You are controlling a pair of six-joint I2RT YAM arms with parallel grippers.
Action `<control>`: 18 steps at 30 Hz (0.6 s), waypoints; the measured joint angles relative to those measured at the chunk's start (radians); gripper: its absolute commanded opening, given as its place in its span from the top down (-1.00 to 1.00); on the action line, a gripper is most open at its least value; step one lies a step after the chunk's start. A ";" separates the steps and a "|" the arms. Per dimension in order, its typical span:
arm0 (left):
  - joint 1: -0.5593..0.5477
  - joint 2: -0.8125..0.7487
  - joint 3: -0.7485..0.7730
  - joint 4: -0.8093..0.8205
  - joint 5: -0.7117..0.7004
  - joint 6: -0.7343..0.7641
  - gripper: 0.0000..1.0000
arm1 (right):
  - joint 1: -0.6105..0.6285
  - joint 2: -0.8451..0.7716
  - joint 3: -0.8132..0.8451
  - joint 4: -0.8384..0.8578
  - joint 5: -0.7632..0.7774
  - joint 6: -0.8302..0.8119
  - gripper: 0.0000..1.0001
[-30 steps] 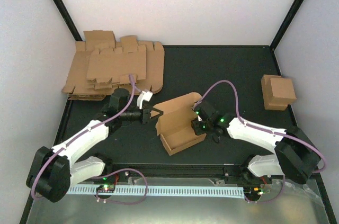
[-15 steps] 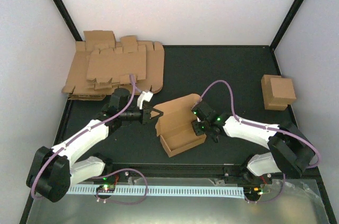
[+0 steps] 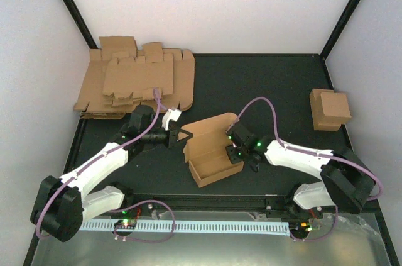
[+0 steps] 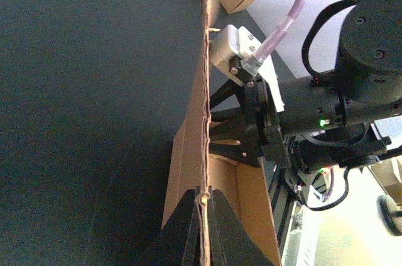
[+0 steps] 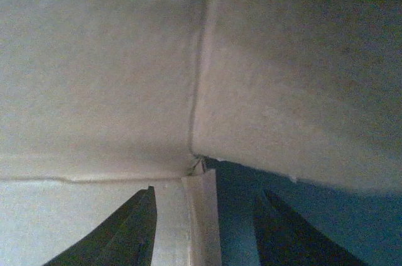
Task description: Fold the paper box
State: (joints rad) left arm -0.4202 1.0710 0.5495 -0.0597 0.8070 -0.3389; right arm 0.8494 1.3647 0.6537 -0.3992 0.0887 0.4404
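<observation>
A matte black tabletop (image 3: pixel 270 83) fills a booth of white walls (image 3: pixel 207 2) with black corner posts (image 3: pixel 348 11). Two white-and-black arms meet near its middle. There sits one half-folded plain brown cardboard paper box (image 3: pixel 210 149), its tray formed and its lid panel standing open.

The left gripper (image 3: pixel 178 135) is pressed together on the lid's left edge. Its wrist view shows the cardboard pinched between the fingertips (image 4: pixel 186 228) (overhead, this is only hinted). The right gripper (image 3: pixel 233 154) reaches into the tray's right end. Only its wrist view shows the fingers (image 5: pixel 135 234) spread, straddling a thin cardboard wall.

One pile of flat brown cardboard blanks (image 3: pixel 135 80) lies far left (sheets uncountable). Two closed small brown cardboard boxes lie stacked far right.
</observation>
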 measured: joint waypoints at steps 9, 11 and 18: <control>0.000 -0.005 0.008 -0.001 -0.014 0.011 0.97 | 0.009 -0.130 -0.064 0.002 0.023 0.055 0.18; 0.000 -0.005 0.013 -0.002 -0.014 0.014 0.97 | 0.009 -0.133 -0.064 0.005 0.024 0.061 0.18; 0.000 -0.004 0.020 -0.002 -0.015 0.015 0.97 | 0.009 -0.077 -0.063 0.002 0.022 0.063 0.19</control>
State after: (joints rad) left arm -0.4198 1.0668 0.5697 -0.0620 0.7921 -0.3237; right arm 0.8581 1.2877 0.5903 -0.3977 0.1108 0.5030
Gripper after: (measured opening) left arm 0.025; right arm 0.409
